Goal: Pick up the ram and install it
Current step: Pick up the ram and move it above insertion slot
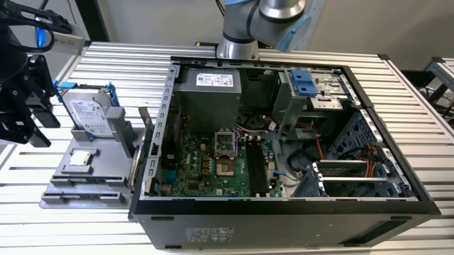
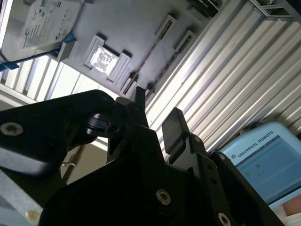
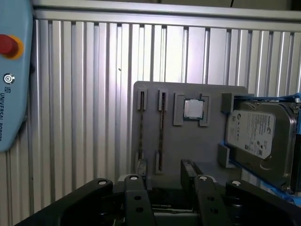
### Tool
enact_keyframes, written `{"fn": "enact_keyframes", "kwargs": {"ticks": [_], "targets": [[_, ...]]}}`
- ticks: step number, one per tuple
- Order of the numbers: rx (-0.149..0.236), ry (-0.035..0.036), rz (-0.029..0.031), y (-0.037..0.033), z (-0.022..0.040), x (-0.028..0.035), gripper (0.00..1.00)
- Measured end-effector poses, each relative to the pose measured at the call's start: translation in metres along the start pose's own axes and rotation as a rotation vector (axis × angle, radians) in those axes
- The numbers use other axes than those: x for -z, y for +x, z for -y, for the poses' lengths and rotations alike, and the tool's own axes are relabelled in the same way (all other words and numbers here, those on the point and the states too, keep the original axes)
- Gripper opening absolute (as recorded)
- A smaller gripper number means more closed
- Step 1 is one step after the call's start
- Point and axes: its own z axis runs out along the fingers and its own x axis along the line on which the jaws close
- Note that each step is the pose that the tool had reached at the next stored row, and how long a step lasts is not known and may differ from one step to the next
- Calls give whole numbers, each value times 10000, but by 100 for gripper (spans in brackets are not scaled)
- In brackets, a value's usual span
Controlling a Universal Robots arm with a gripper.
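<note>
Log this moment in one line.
end effector: open, empty | nearest: gray tray | ram: edge-on in tray slot, ungrasped | computer case: open

White printed labels are showing on the hard drive [image 1: 91,112] and the power supply [image 1: 212,81], and dark lettering is running across the blue control pendant [image 2: 263,157]. Their fine print is proving illegible.

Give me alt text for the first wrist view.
The gripper, fingers open, hovers over a gray tray holding a processor chip and a hard drive, on a ribbed metal table.
</note>
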Motion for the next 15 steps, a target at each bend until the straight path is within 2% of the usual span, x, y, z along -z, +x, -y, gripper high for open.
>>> {"fn": "enact_keyframes", "kwargs": {"ticks": [15], "targets": [[0, 1, 0, 25, -4, -255, 100]]}}
